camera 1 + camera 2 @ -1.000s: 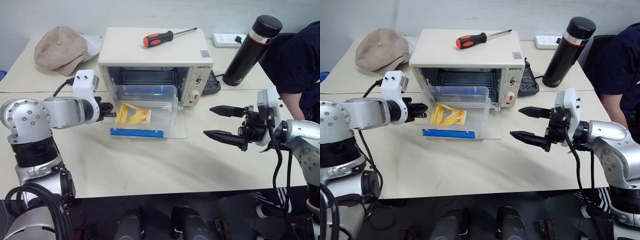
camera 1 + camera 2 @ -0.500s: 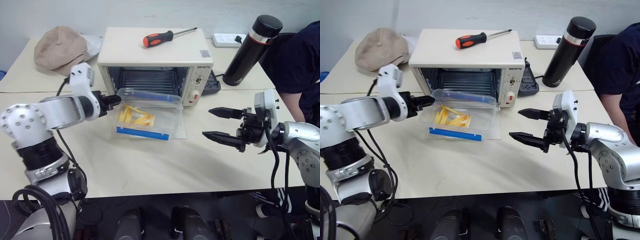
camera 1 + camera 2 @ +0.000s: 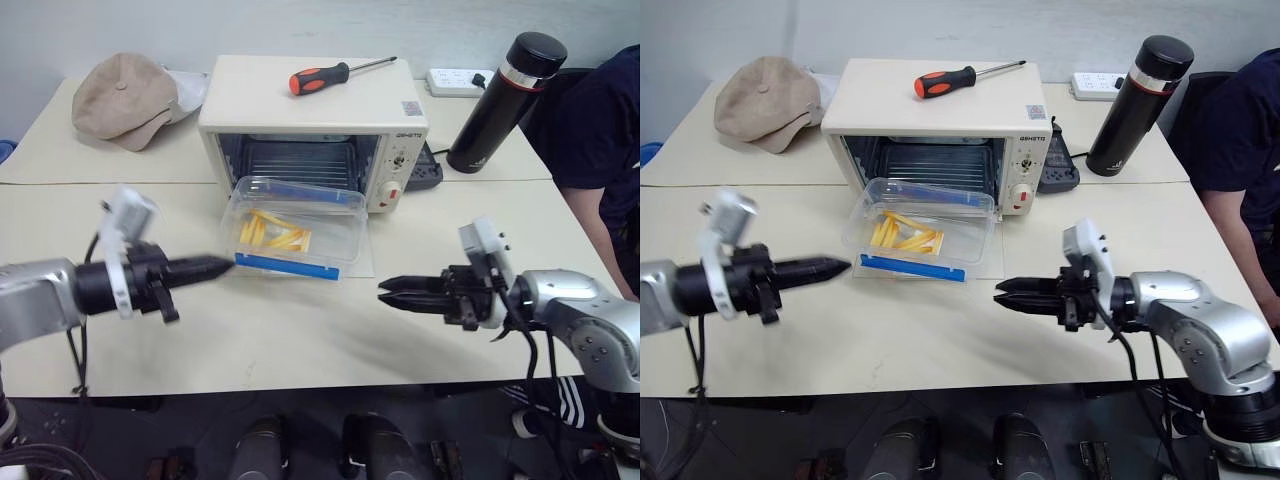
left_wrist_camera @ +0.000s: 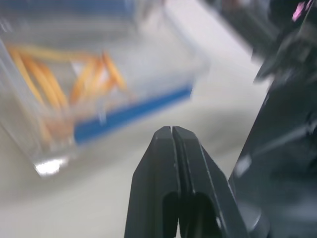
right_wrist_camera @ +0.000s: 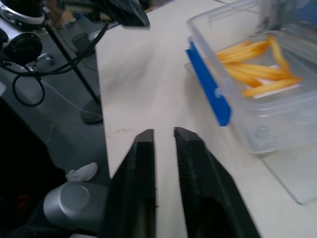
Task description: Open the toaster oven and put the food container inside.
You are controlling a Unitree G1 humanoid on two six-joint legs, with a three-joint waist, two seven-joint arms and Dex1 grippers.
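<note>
Food container (image 3: 292,228), clear with yellow strips, unheld; left tool closed, right tool slightly open, both empty.

Cream table (image 3: 300,340) carries toaster oven (image 3: 312,130), cap (image 3: 125,97), black flask (image 3: 500,100), power strip (image 3: 452,80).

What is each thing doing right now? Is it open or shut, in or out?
toaster oven: door open, folded down flat, nothing on the rack inside
food container: lid shut, resting on the open door, not inside yet
left gripper: shut, holding nothing
right gripper: slightly open, closing, holding nothing
screwdriver: lying on top of the oven
black bottle: standing upright, cap on
</note>
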